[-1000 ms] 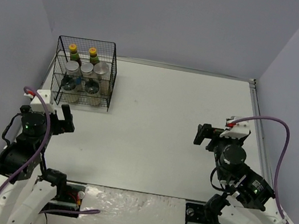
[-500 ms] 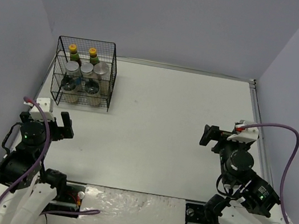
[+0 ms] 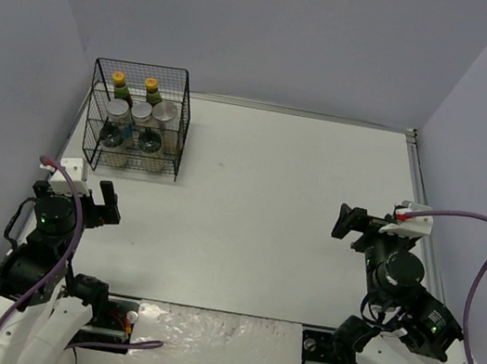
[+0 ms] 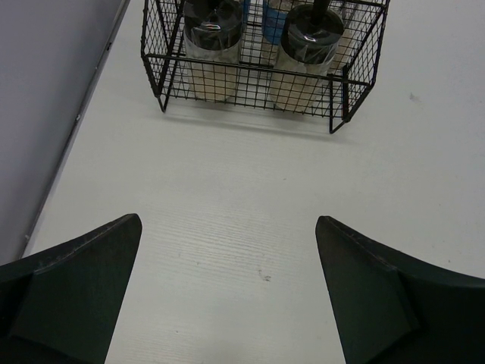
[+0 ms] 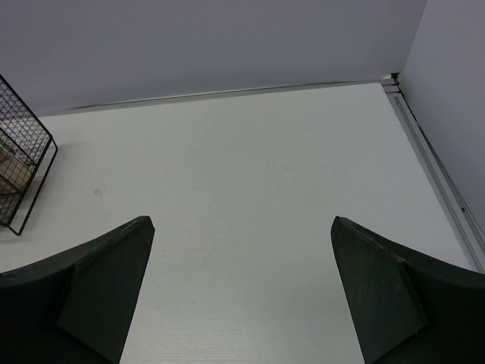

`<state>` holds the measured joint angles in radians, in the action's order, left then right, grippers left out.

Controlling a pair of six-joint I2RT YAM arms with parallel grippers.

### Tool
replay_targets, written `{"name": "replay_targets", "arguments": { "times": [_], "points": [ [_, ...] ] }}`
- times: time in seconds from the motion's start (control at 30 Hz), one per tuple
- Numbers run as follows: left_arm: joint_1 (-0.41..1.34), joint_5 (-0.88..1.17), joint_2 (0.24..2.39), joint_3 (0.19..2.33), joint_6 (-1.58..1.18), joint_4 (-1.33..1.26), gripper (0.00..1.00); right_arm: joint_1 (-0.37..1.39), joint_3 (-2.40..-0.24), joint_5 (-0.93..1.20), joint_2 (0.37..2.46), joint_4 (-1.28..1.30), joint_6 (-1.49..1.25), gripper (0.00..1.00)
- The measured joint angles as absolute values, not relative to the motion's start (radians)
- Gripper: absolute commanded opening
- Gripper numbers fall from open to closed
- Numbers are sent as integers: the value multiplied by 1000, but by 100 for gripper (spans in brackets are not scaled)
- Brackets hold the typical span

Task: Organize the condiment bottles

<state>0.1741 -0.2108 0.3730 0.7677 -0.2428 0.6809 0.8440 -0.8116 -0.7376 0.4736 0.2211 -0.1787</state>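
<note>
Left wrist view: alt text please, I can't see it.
A black wire rack with two dark-lidded jars in front stands on the table at top. The open left gripper hangs short of it, holding nothing.

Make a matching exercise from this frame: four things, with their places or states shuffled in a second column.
Things
1. wire rack
2. yellow-capped sauce bottles
3. black-lidded jars
4. right gripper

Places or states
A. front row of the rack, nearest the arms
B. open, over the bare right side of the table
C. back row of the rack
D. far-left corner of the table

Pairs: 1-D, 2-C, 3-A, 4-B
</note>
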Motion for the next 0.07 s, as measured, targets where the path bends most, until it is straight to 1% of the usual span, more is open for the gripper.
{"name": "replay_targets", "arguments": {
  "times": [0.07],
  "points": [
    [174, -211, 376, 768, -243, 680, 97, 844, -812, -738, 474, 221, -179, 100]
  ]
}}
